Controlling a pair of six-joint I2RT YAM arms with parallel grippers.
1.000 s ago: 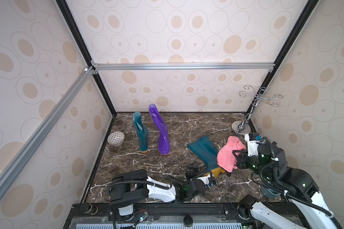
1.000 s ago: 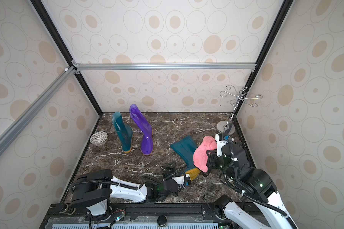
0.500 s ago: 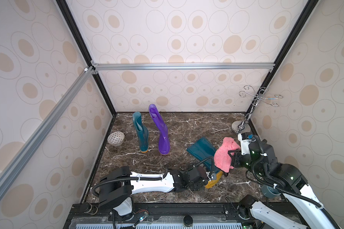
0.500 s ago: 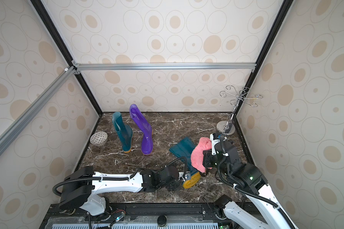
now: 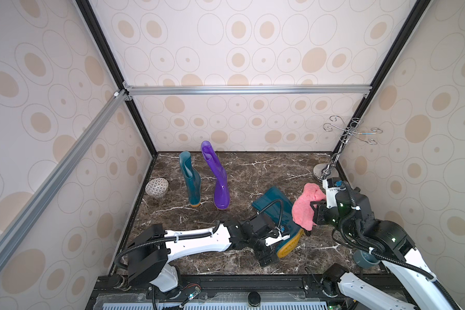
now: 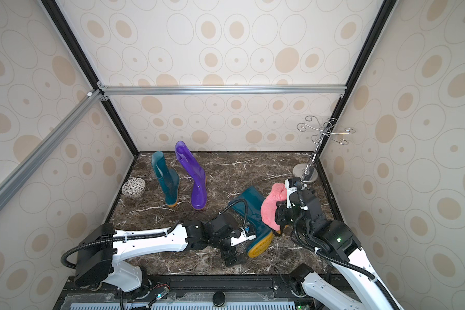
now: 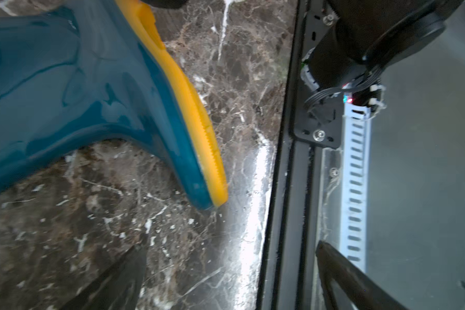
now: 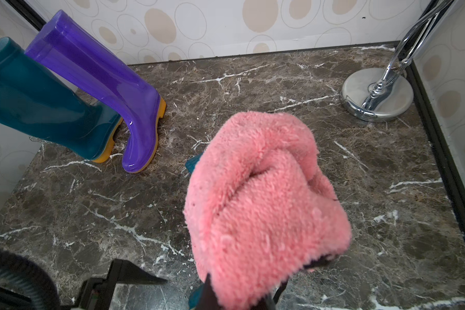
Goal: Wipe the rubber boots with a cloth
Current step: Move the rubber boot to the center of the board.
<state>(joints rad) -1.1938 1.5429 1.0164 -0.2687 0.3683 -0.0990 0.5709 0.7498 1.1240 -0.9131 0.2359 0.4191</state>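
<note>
In both top views one dark teal rubber boot (image 5: 192, 179) (image 6: 167, 182) and a purple one (image 5: 218, 179) (image 6: 196, 182) stand upright at the back left. Another teal boot (image 5: 277, 206) (image 6: 250, 206) lies on its side at the front right, its orange sole (image 7: 193, 112) facing the front rail. My left gripper (image 5: 273, 247) (image 7: 231, 245) is open beside that boot's foot, with only floor and rail between its fingers. My right gripper (image 5: 316, 212) (image 8: 239, 295) is shut on the bunched pink cloth (image 5: 305, 209) (image 8: 263, 201), which hangs over the lying boot's shaft.
A patterned bowl (image 5: 156, 187) sits by the left wall. A chrome hook stand (image 5: 325, 170) (image 8: 376, 94) occupies the back right corner. A grey cup (image 5: 363, 259) shows under my right arm. The black front rail (image 7: 287, 188) runs just past the lying boot's toe.
My left arm has swung its gripper toward the front rail, beside the lying boot's foot. My right gripper has held the cloth nearly still over that boot.
</note>
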